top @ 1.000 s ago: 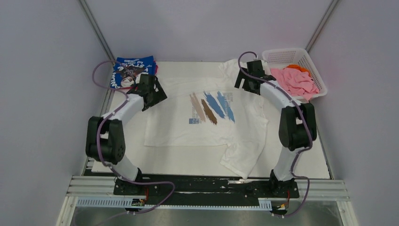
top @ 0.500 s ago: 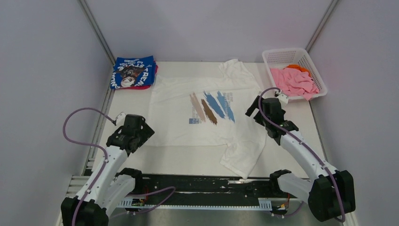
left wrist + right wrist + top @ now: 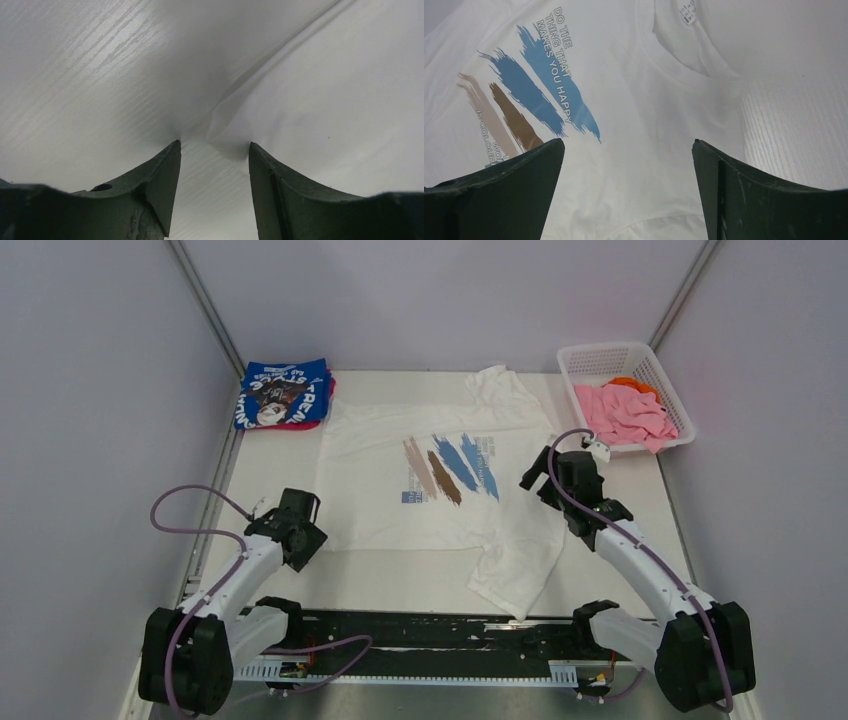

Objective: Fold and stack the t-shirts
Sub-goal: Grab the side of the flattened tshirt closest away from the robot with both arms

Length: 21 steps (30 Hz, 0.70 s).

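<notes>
A white t-shirt (image 3: 440,502) with brown and blue streaks lies spread flat on the table, one sleeve bunched at its near right. My left gripper (image 3: 301,537) is open at the shirt's near-left corner; in the left wrist view (image 3: 214,144) its jaws stand either side of the cloth corner (image 3: 222,117), low over the table. My right gripper (image 3: 547,478) is open wide above the shirt's right side; the right wrist view (image 3: 628,142) shows the print and collar (image 3: 684,70) ahead. A folded royal-blue t-shirt (image 3: 283,392) lies at the far left on a pink one.
A white lattice basket (image 3: 603,357) stands at the far right with a pink t-shirt (image 3: 625,415) and an orange one (image 3: 630,383) in it. Grey walls close in on both sides. The rail with the arm bases runs along the near edge.
Both arms have drawn back from the shirt's far edge, the left to its near side, the right to the middle of its right side. In the last half second the left gripper moved right to the shirt's near-left corner; the right hardly moved.
</notes>
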Available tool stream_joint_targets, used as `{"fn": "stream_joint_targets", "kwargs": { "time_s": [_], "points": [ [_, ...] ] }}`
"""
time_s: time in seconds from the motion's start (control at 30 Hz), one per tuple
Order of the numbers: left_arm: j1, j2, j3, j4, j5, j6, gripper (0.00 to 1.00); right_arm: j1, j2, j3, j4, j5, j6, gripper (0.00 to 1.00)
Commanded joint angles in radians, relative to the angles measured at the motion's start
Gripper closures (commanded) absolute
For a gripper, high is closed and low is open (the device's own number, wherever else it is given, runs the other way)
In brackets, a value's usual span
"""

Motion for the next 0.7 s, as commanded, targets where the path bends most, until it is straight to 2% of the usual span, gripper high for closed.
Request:
{"fn": "stream_joint_targets", "kwargs": {
  "time_s": [0.0, 0.07, 0.23, 0.27, 0.3, 0.37, 0.47, 0.57, 0.67],
  "points": [
    [0.000, 0.065, -0.007, 0.101, -0.035, -0.071, 0.43, 0.003, -0.021, -0.008, 0.042, 0.005, -0.013, 0.00],
    [0.000, 0.090, -0.009, 0.120, -0.038, -0.076, 0.50, 0.003, -0.015, -0.008, 0.040, 0.018, -0.011, 0.00],
    [0.000, 0.139, -0.010, 0.158, -0.049, -0.077, 0.61, 0.002, -0.002, 0.000, 0.032, 0.016, -0.009, 0.00],
    [0.000, 0.145, -0.010, 0.169, -0.049, -0.075, 0.66, 0.003, 0.001, -0.001, 0.032, 0.020, -0.011, 0.00],
    [0.000, 0.158, -0.007, 0.176, -0.047, -0.071, 0.79, 0.002, 0.006, -0.002, 0.027, 0.030, -0.015, 0.00],
    [0.000, 0.178, 0.002, 0.187, -0.040, -0.065, 0.98, 0.002, 0.017, 0.005, -0.009, 0.061, -0.016, 0.00],
    [0.000, 0.192, 0.020, 0.169, -0.056, -0.051, 1.00, 0.002, 0.028, 0.028, -0.084, 0.056, -0.005, 0.00],
    [0.000, 0.185, 0.037, 0.147, -0.096, -0.036, 1.00, 0.016, 0.025, 0.061, -0.182, -0.029, -0.007, 0.01],
    [0.000, 0.171, 0.041, 0.146, -0.098, -0.024, 1.00, 0.079, 0.025, 0.069, -0.273, -0.127, -0.028, 0.05]
  ]
}}
